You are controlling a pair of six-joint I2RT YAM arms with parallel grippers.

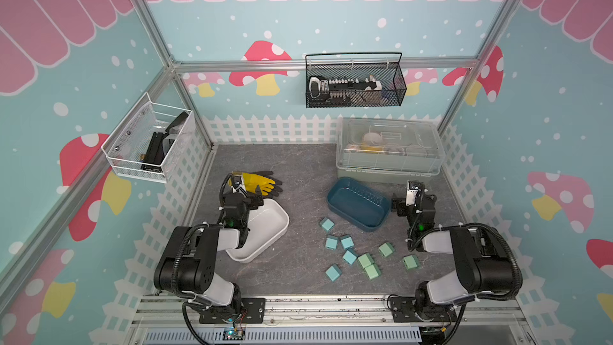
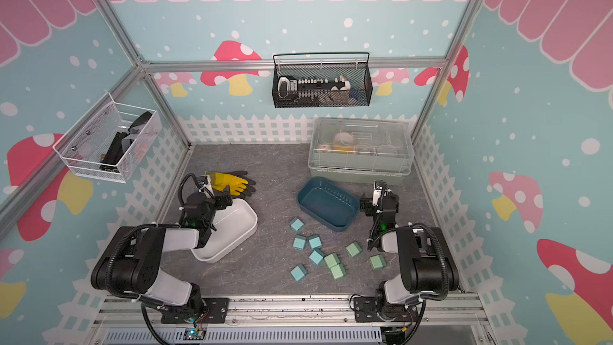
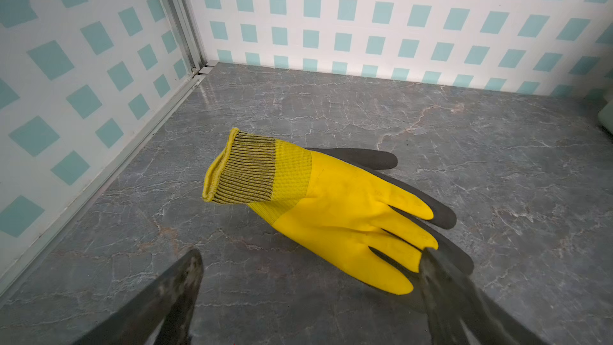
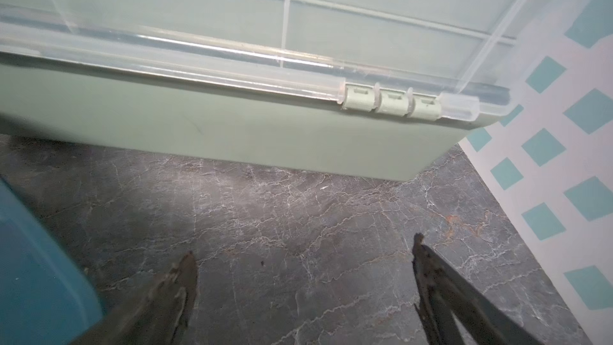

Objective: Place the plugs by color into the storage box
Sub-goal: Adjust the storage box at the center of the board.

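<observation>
Nothing has been sorted yet. All nine plugs lie loose on the desk [image 1: 298, 288], close to its front edge and right of the middle. That puts them nearer the right arm than the left. The five blue plugs [image 1: 347, 242] sit in a scatter toward the middle. The four green plugs [image 1: 386, 249] lie just to their right, two of them touching side by side.

Two open trays look like the likely destinations. The dark blue tray [image 1: 374, 225] stands just behind the plugs and shows a bare floor. The white tray [image 1: 282, 224] lies near the left edge, partly under the left arm, and what shows of it is bare. With one tray on each side, each colour can go its own way without the arms crossing.

The lidded box [image 1: 388, 174] in the back right corner has its clear lid down, so it seems out of play. The yellow glove [image 1: 262, 182] near the left edge looks like clutter.

Both arms are parked behind the plugs. The left hand [image 3: 311, 255] has its fingers spread wide and holds nothing, aimed at the glove. The right hand [image 4: 304, 247] is likewise spread and empty over bare desk between the dark blue tray and the lidded box. The next move probably falls to the right arm, which would reach back toward the front edge.
</observation>
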